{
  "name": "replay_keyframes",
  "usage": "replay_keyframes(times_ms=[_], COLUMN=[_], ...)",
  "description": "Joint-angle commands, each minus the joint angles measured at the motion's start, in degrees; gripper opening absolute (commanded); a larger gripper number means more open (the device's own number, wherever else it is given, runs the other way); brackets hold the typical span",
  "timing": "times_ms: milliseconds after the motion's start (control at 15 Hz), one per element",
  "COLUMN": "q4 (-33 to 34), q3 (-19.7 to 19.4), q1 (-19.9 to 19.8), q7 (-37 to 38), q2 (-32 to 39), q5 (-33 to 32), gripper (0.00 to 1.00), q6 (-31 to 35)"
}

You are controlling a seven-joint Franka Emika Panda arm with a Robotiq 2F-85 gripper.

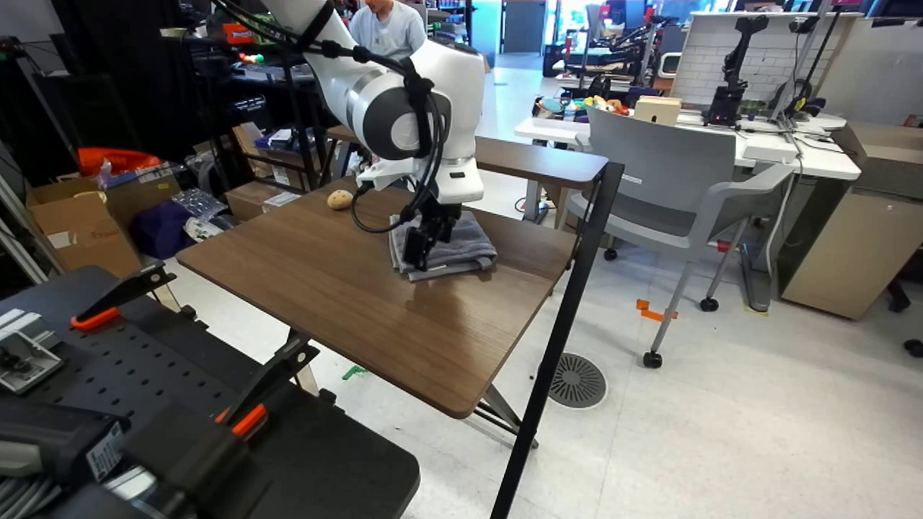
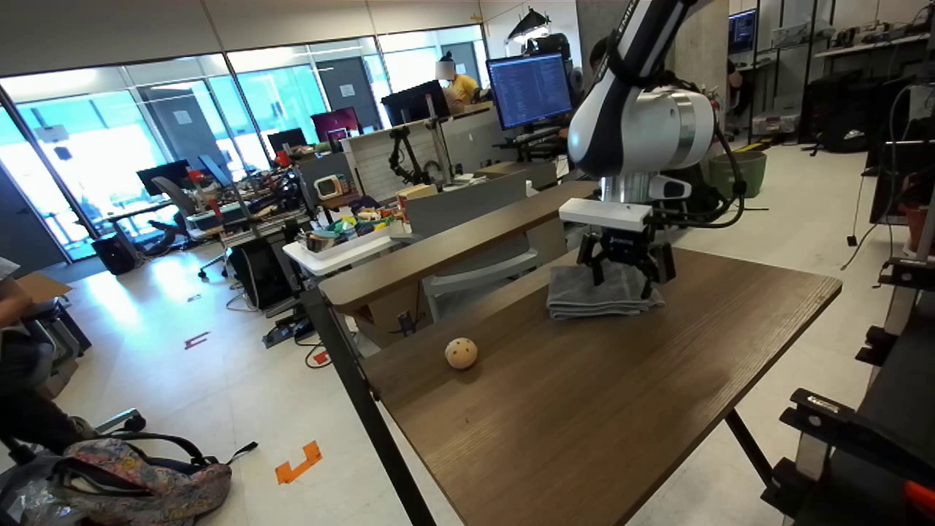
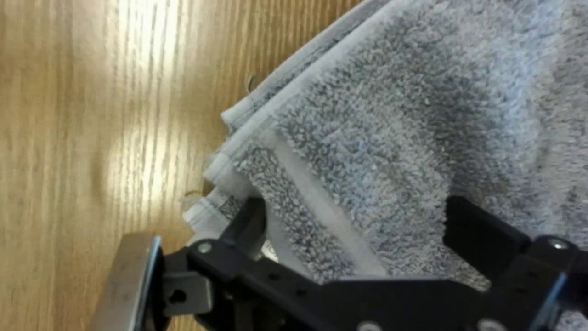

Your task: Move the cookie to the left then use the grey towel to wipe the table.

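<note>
The cookie (image 1: pixel 339 200) is a small round tan lump with dark dots, alone on the brown table (image 1: pixel 332 267); it also shows in an exterior view (image 2: pixel 462 353), near a table edge. The folded grey towel (image 2: pixel 577 296) lies on the table, apart from the cookie. It fills much of the wrist view (image 3: pixel 390 128), with a pale stripe near its corner. My gripper (image 2: pixel 622 286) points down at the towel. In the wrist view its fingers (image 3: pixel 356 209) are wide apart, with towel cloth between them near the corner; the fingertips reach the cloth. The cookie is outside the wrist view.
A black bar (image 1: pixel 562 324) stands along one table side. A grey chair (image 1: pixel 663 173) and another brown-topped table (image 2: pixel 467 234) are close by. A black cart (image 1: pixel 324 447) with clamps (image 1: pixel 270 378) stands near the opposite side.
</note>
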Motion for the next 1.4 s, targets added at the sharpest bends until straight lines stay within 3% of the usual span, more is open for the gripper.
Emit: replay_keyframes(times_ms=[0, 200, 267, 467, 733, 1067, 1200, 1333], q4=[3.39, 0.41, -0.52, -2.69, -3.61, -4.07, -3.84, -3.11], q3=[-0.03, -0.76, 0.16, 1.51, 3.25, 3.62, 1.86, 0.28], q1=[-0.52, -0.3, 4.17, 7.44, 15.25, 21.87, 22.43, 20.41], q7=[-3.38, -8.73, -6.15, -8.08, -9.12, -11.33, -10.46, -8.78], q2=[2.05, -0.29, 0.9, 0.45, 0.8, -0.12, -0.45, -0.08], q5=[-3.21, -6.06, -6.48, -8.48, -11.37, -16.08, -17.91, -16.88], gripper=[1.0, 1.0, 1.0, 1.0, 1.0, 1.0, 1.0, 1.0], q6=[-10.97, -16.3, -15.32, -16.18, -13.09, -15.66, -17.11, -18.33])
